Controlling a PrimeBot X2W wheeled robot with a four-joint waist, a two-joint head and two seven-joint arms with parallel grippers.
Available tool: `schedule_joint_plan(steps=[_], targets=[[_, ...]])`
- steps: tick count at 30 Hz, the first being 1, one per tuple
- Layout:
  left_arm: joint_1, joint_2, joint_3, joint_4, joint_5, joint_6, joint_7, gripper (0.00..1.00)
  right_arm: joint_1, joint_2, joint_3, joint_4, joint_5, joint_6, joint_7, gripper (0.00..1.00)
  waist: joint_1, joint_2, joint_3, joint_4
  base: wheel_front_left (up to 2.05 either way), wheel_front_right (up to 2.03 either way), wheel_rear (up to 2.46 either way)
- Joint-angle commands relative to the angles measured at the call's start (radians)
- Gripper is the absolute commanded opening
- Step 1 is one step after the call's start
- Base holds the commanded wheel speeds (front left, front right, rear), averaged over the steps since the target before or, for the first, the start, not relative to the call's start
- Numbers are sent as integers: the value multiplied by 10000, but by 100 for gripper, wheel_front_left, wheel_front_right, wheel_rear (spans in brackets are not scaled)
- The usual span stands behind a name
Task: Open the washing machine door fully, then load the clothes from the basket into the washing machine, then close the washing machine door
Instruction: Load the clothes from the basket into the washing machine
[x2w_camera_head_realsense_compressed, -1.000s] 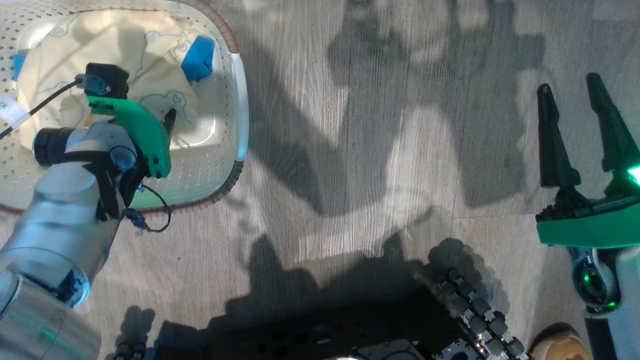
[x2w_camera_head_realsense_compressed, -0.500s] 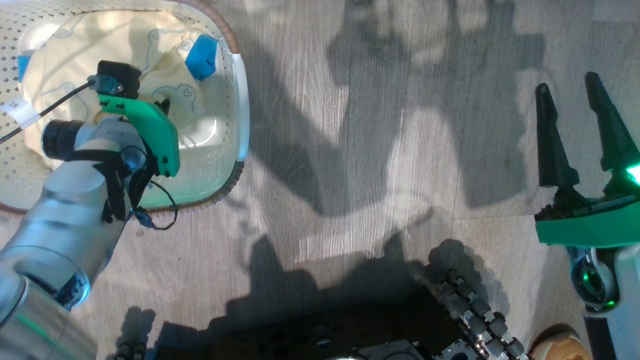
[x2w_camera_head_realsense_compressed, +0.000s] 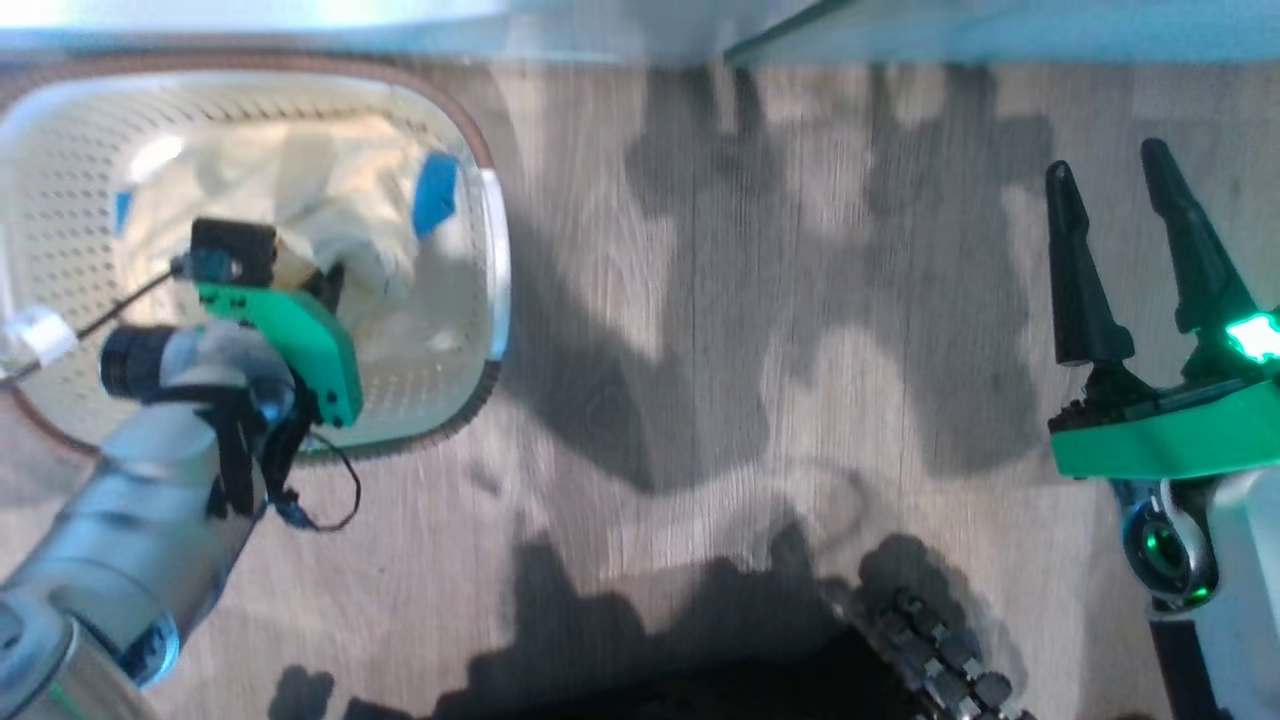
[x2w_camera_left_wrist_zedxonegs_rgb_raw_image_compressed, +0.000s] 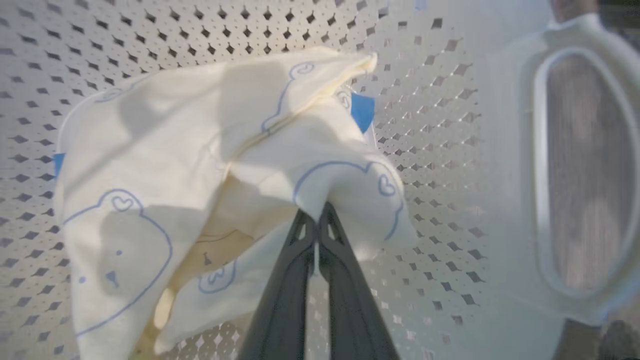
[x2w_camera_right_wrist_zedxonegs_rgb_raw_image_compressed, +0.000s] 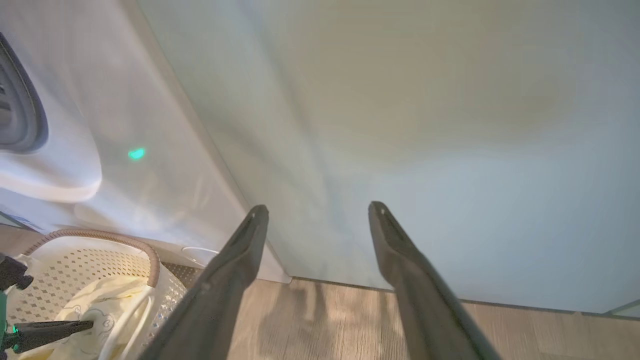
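Pinching a raised fold of the clothes (x2w_camera_left_wrist_zedxonegs_rgb_raw_image_compressed: 200, 165) with the left gripper (x2w_camera_left_wrist_zedxonegs_rgb_raw_image_compressed: 315, 220), pressing both dark fingers (x2w_camera_left_wrist_zedxonegs_rgb_raw_image_compressed: 285, 300) tight together on the pale yellow, bear-printed fabric. Reaching down into the basket (x2w_camera_head_realsense_compressed: 60, 200) at ten o'clock of the head view, hanging the green wrist mount (x2w_camera_head_realsense_compressed: 300, 330) over the cloth near the basket's six-o'clock wall. Holding the pinched fold up in a peak in the left wrist view, leaving looser fabric draping toward eight o'clock over the perforated cream plastic. Showing the small blue piece (x2w_camera_left_wrist_zedxonegs_rgb_raw_image_compressed: 362, 111) at one o'clock of the fingertips, tucked against the yellow cloth. Showing a white side handle (x2w_camera_left_wrist_zedxonegs_rgb_raw_image_compressed: 510, 150) at three o'clock of that view, blurred.

Resting the basket on the grey wooden floor (x2w_camera_head_realsense_compressed: 750, 350), close under a pale front at twelve o'clock of the head view. Throwing broad shadows across the planks toward six o'clock.

Holding the right gripper (x2w_camera_head_realsense_compressed: 1105, 160) at three o'clock of the head view, well apart from the basket, spreading its fingers wide and pointing them toward twelve o'clock above the floor. Facing the pale green cabinet (x2w_camera_right_wrist_zedxonegs_rgb_raw_image_compressed: 400, 100) in the right wrist view, keeping the washing machine (x2w_camera_right_wrist_zedxonegs_rgb_raw_image_compressed: 150, 100) at ten o'clock, white front meeting the cabinet's edge. Catching a dark grey round rim (x2w_camera_right_wrist_zedxonegs_rgb_raw_image_compressed: 20, 115) at nine o'clock, cut by the frame, and the basket at seven o'clock, just before the machine.
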Motion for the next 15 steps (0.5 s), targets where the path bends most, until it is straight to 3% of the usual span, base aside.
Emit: schedule_joint_plan(steps=[1,8,15], targets=[[245,316,108,-104,-144,-8,-170,0,433,-33,142,-158,117,-27,-67,100,0,-1,-611,129,0,0,0],[1083,348,149,-277,-364,-8,-356,0,814,-57,232,151,195,-27,-67,100,0,-1,-2090,327,0,0,0],[1982,535,1530,-937,367,-8,-363,0,1348,-27,227,421,242,-27,-67,100,0,-1,-3524,555,0,0,0]])
